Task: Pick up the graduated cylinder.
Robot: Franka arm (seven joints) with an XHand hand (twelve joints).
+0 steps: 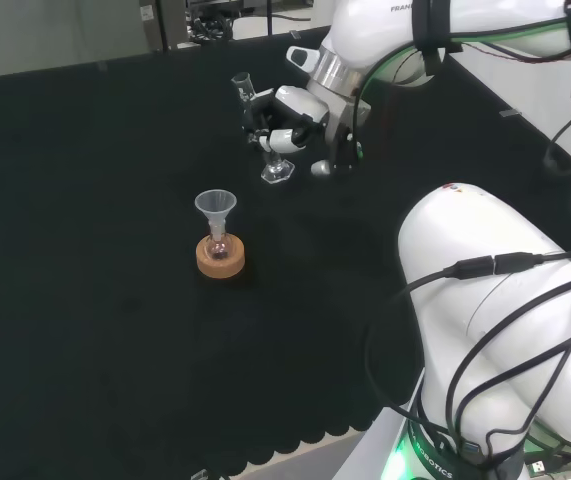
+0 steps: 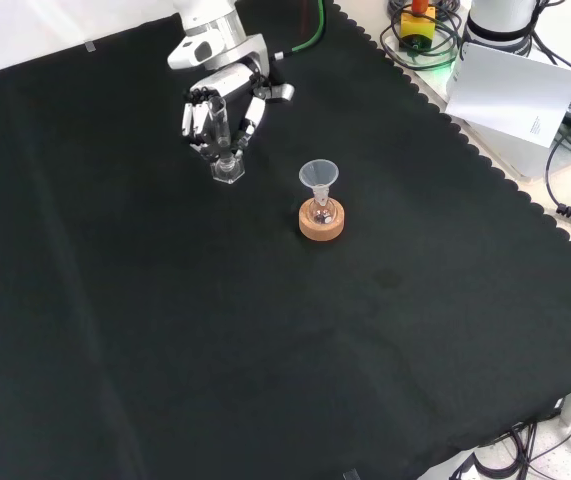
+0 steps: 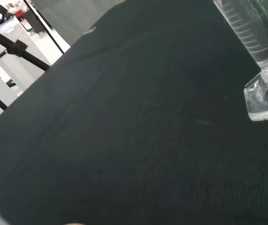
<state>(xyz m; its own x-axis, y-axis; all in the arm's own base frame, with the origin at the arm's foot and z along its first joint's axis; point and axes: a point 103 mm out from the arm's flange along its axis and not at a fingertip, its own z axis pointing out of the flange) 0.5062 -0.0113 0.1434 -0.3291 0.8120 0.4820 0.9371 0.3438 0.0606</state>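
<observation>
**Operator:** How was the cylinder (image 1: 265,140) expected to handle, and where was the grip point?

**Technician:** It was a tall, narrow vessel of clear glass or plastic on a small faceted foot. Judged light, rigid, smooth-walled and probably breakable. A tall tube on a small base would tip readily under a side push. The recommended grip point was the tube's middle, with fingers on one side and thumb opposite, clear of the spout at the rim. The wrist view showed graduation marks on the wall and the foot held above the cloth.

**Operator:** Where was it?

**Technician:** Held tilted above the desk (image 2: 265,330), toward the far side in the front view. The corked flask with its funnel (image 2: 318,176) stood apart, nearer the camera and to the right in that view.

**Operator:** And relative to the hand (image 2: 220,105)?

**Technician:** The tube was between the fingers. In the front view the fingers curled down around its middle from above, the foot showing just below the fingertips (image 2: 208,140). In the head view the rim projected above the hand.

**Operator:** Hand state?

**Technician:** Fingers closed around the tube. The foot was off the cloth; the lift was already made.
</observation>
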